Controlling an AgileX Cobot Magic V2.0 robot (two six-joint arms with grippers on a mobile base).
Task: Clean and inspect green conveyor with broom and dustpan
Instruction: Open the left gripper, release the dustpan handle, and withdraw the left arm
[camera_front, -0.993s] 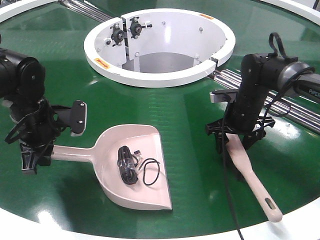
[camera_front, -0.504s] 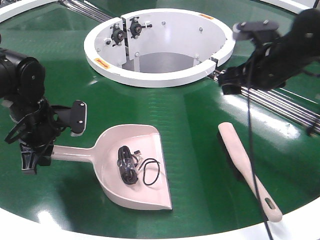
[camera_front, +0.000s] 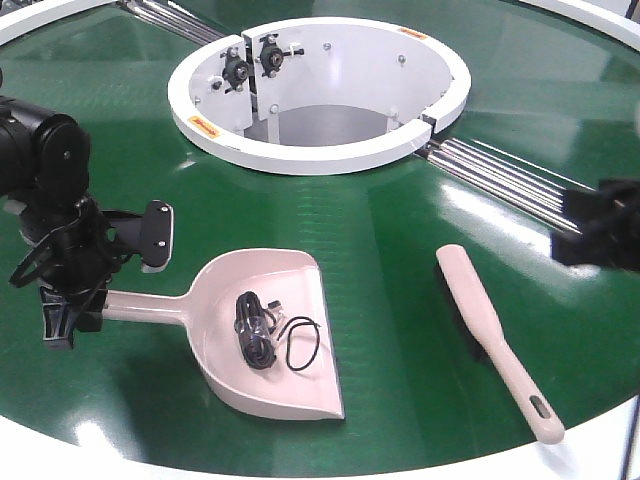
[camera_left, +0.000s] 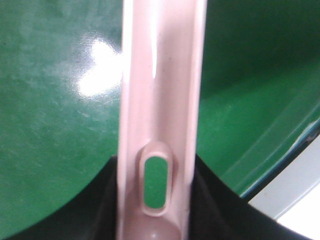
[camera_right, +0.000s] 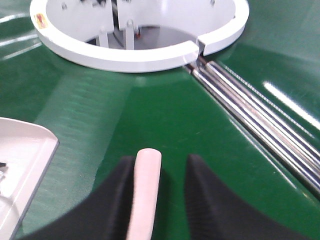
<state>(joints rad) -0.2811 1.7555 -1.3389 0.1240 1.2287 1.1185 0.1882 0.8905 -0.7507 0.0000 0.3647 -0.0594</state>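
The green conveyor (camera_front: 400, 230) fills the front view. The beige-pink dustpan (camera_front: 290, 385) lies on it, holding a dark cable bundle (camera_front: 255, 325). My left gripper (camera_front: 62, 315) is shut on the dustpan's handle (camera_left: 160, 100), which runs between the black fingers in the left wrist view. The broom (camera_front: 478, 310) lies free on the belt at the right, handle toward the front edge. My right arm (camera_front: 600, 230) is a blurred dark shape at the right edge, apart from the broom. In the right wrist view my right gripper (camera_right: 162, 162) is nearly shut, and the broom's end (camera_right: 148, 170) shows beside the left finger.
The white central ring (camera_front: 320, 150) with its opening sits at the back. Chrome rollers (camera_front: 500, 175) run from it to the right, near my right arm. The white outer rim (camera_front: 300, 470) borders the front. The pan's corner shows in the right wrist view (camera_right: 20, 150).
My right gripper has let go of the broom, risen and swung away to the right edge. The broom stays lying on the belt. The left arm and dustpan have not moved.
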